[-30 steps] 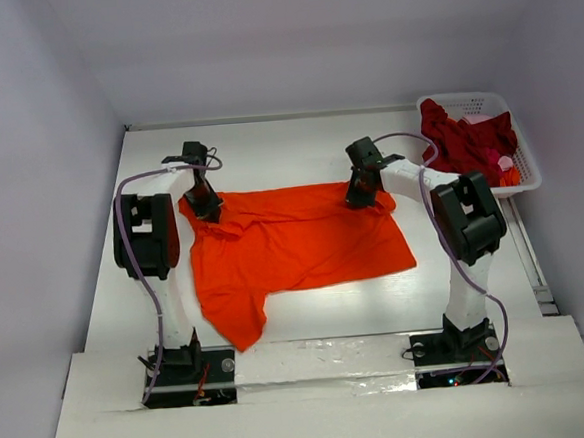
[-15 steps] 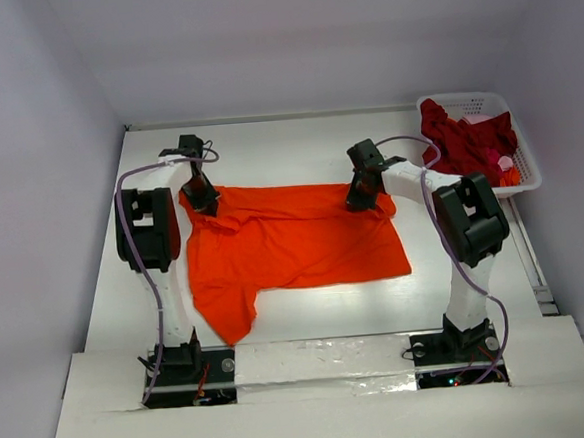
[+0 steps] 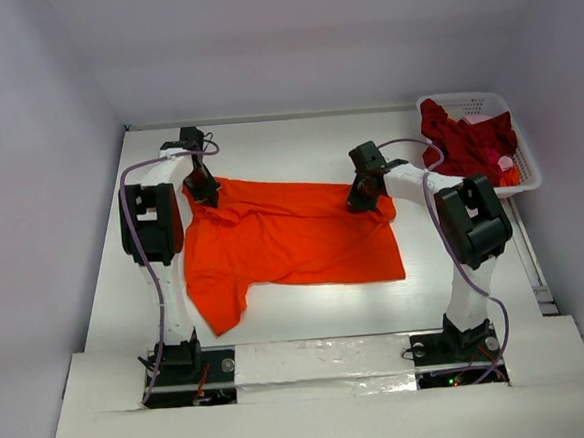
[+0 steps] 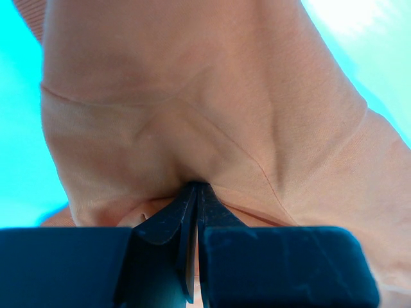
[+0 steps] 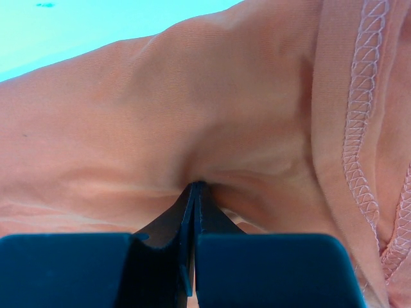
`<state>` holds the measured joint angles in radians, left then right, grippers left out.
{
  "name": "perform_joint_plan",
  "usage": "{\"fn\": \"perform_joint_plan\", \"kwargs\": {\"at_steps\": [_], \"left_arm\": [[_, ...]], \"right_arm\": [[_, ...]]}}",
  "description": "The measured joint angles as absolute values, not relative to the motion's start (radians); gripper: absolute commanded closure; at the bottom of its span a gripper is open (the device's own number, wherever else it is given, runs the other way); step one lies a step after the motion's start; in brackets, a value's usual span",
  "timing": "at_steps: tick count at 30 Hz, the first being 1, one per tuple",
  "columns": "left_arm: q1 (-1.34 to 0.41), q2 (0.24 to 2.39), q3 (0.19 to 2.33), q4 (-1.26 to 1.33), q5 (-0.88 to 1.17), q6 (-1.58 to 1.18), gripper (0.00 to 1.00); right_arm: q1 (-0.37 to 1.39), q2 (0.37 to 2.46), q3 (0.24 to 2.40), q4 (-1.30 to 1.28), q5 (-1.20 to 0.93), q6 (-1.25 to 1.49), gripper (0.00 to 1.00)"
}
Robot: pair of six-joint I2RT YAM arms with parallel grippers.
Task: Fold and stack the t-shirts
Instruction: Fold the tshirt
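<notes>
On the table (image 3: 267,141), left gripper (image 3: 203,193) and right gripper (image 3: 359,202) pinch the orange t-shirt (image 3: 284,245).

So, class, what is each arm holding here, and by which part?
Both hold the orange t-shirt by its far edge: the left jaws are shut on the cloth at the far left corner, the right jaws at the far right corner.

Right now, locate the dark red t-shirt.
In the top view, the dark red t-shirt lies heaped in the white basket at the far right.
</notes>
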<state>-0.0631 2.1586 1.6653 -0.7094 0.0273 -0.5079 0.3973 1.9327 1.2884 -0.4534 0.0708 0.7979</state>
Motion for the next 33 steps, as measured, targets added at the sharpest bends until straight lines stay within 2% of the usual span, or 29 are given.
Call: {"fn": "perform_joint_plan", "kwargs": {"at_steps": [25, 33], "left_arm": [[-0.070, 2.160, 1.700, -0.705, -0.034, -0.509, 1.00], [-0.070, 2.024, 1.700, -0.709, -0.097, -0.509, 1.00]], "right_arm": [[0.387, 1.930, 1.290, -0.464, 0.076, 0.801, 1.00], [0.387, 1.925, 1.295, -0.498, 0.104, 0.783, 1.00]]}}
